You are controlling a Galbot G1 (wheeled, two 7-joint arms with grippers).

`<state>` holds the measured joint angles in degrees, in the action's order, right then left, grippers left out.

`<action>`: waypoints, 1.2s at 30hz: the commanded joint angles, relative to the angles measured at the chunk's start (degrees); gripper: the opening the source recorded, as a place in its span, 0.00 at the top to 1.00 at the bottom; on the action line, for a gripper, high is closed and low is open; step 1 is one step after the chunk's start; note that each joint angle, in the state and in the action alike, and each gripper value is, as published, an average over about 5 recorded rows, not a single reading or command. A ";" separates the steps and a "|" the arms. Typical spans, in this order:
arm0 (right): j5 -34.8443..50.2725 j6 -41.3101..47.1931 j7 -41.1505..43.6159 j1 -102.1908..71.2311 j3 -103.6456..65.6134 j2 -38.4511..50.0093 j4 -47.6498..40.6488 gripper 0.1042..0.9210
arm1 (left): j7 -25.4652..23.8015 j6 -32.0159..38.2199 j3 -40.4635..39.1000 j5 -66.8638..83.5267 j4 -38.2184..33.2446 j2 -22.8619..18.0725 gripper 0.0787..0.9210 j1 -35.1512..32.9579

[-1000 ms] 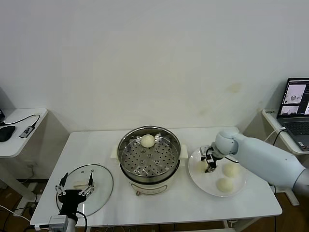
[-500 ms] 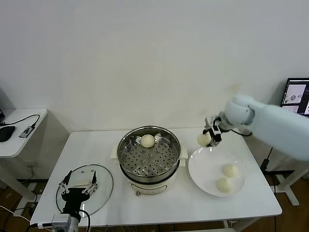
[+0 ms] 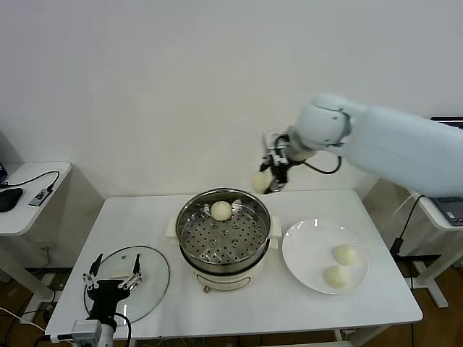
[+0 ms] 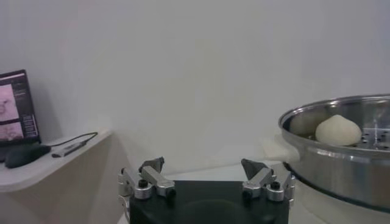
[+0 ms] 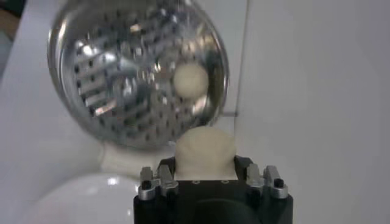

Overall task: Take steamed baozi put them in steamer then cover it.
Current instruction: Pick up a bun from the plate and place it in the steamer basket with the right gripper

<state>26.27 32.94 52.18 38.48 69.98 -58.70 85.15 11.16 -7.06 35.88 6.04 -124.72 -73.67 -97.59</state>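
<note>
My right gripper [image 3: 269, 173] is shut on a cream-white baozi [image 3: 260, 182] and holds it in the air above the back right rim of the steamer [image 3: 224, 230]; the held bun also shows in the right wrist view [image 5: 205, 153]. One baozi [image 3: 221, 210] lies on the perforated tray at the back of the pot. Two baozi [image 3: 346, 254] [image 3: 334, 276] lie on the white plate [image 3: 304, 249]. The glass cover [image 3: 148, 269] lies flat on the table at the front left. My left gripper [image 3: 113, 279] is open and empty, hovering over the cover.
A side table with a mouse [image 3: 9, 199] and cable stands at the far left. A laptop stand edge [image 3: 445, 210] is at the far right. The white wall rises just behind the table [image 3: 239, 311].
My right gripper lifted a baozi off the plate and carried it up and to the left, to above the steamer's back right rim. The left arm has barely moved.
</note>
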 commanded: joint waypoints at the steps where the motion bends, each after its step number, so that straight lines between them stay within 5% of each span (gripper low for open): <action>1: 6.67 4.92 -5.13 -5.28 1.04 -13.81 -5.39 0.40 | 0.00 -0.04 0.60 -0.07 -0.22 -0.08 0.12 0.09; 29: 3.13 6.95 -8.95 -16.64 0.21 -21.81 -15.96 0.39 | 0.14 0.60 0.90 -0.10 -0.43 -0.67 0.12 -0.11; 36: 1.30 5.80 -4.26 -13.84 -0.08 -19.04 -14.08 0.21 | 0.14 0.55 0.95 -0.05 -0.58 -0.50 0.12 0.13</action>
<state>28.83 39.20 44.75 23.92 70.04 -78.38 71.37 11.31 -6.48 36.80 5.95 -125.19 -74.26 -97.56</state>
